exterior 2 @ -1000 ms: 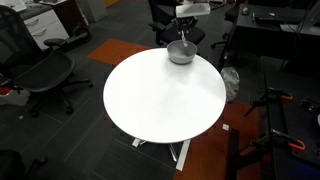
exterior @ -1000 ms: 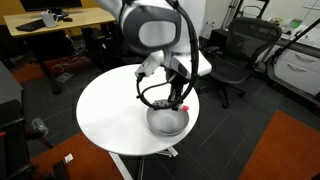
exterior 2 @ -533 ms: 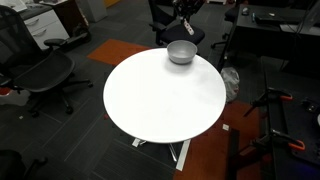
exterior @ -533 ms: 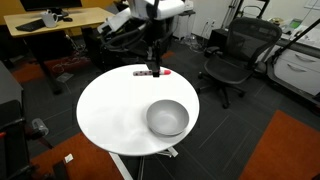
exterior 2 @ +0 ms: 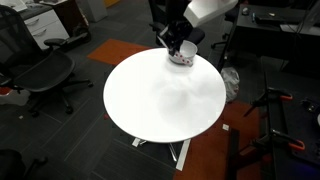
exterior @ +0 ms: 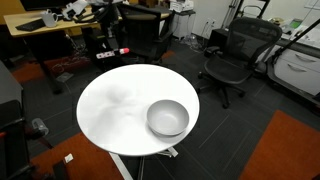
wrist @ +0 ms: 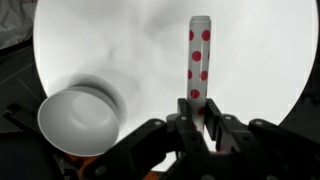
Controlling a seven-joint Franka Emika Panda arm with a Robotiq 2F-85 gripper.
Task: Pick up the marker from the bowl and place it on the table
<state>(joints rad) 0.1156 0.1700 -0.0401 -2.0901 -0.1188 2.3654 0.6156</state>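
Observation:
My gripper is shut on the marker, a white stick with red dots that sticks out ahead of the fingers. In an exterior view the gripper holds the marker level, in the air above the far left edge of the round white table. The grey bowl sits empty near the table's right edge, apart from the gripper. It also shows in the wrist view at lower left. In an exterior view the gripper overlaps the bowl but hangs well away from it.
A wooden desk with clutter stands behind the table. Black office chairs stand to the right, another chair on the far side. A dark object is at the left edge.
The gripper has lifted the marker from over the bowl and carried it up and across the table, away from the bowl. The bowl stays in place.

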